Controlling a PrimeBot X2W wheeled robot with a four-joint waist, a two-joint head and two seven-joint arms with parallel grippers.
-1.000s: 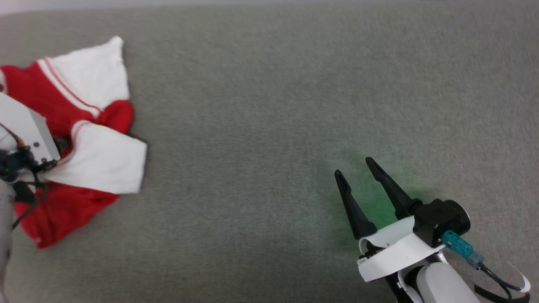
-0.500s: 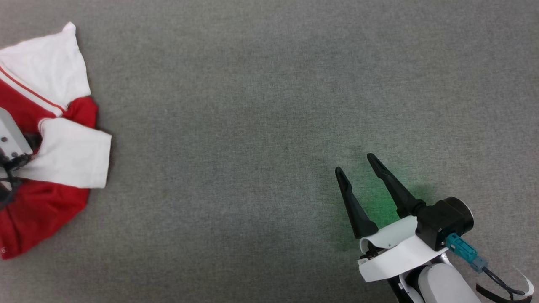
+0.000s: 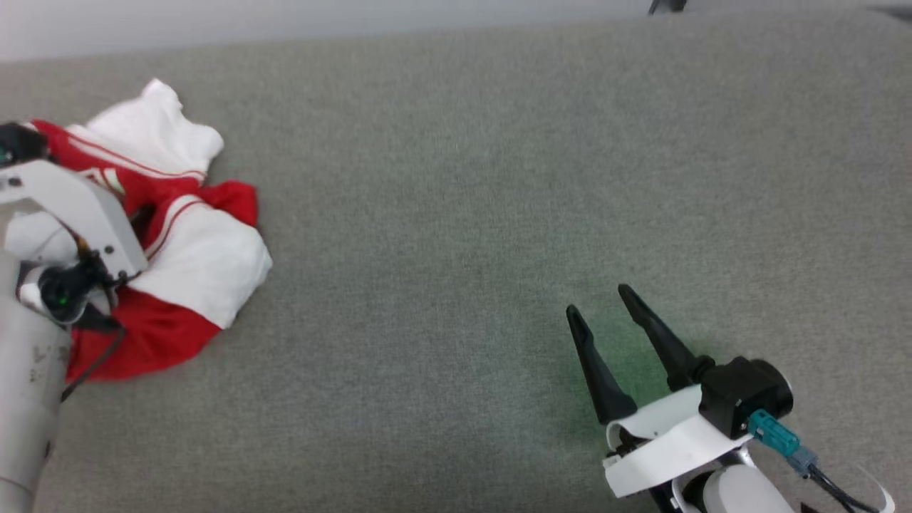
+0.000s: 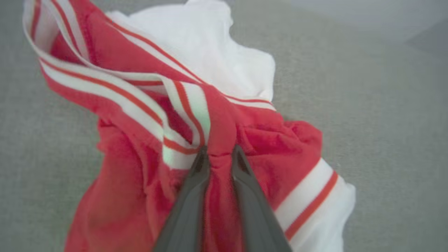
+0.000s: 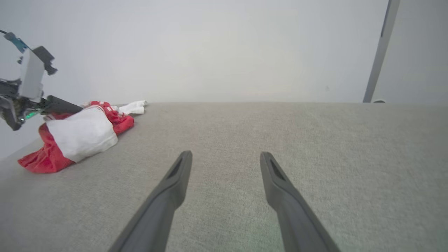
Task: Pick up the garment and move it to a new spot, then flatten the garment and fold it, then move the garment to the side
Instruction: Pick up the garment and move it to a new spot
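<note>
1. Worktop (image 3: pixel 456 214): grey, covered in woven cloth, spanning the head view. Its far edge runs along 12 o'clock against a pale wall (image 5: pixel 224 52).

2. Garment (image 3: pixel 192 263): red shirt with white sleeves and red-and-white striped trim, soft cloth. It lies at 9 to 10 o'clock on the worktop in the head view, bunched and rumpled. One white sleeve spreads toward 3 o'clock, the other is crumpled at 12 o'clock, and the red body trails toward 6 o'clock. The middle of the heap is drawn up in a peak and the outer parts rest on the worktop. In the left wrist view the striped collar loops off toward 10 o'clock.

3. Left forearm (image 3: pixel 28 377): grey, entering from 7 o'clock in the head view, with a pale wrist housing over the garment.

4. Right claw (image 3: pixel 602 303): at 4 to 5 o'clock in the head view, well apart from the garment. The two dark fingers point toward 11 o'clock and are spread wide with nothing between them. A green glow (image 3: pixel 634 342) lies on the worktop beneath. A teal connector (image 3: pixel 773 429) sits on the wrist.

5. Left claw (image 4: pixel 219 154): fingertips drawn nearly together, pinching a gathered fold of red cloth just beside the striped collar.
</note>
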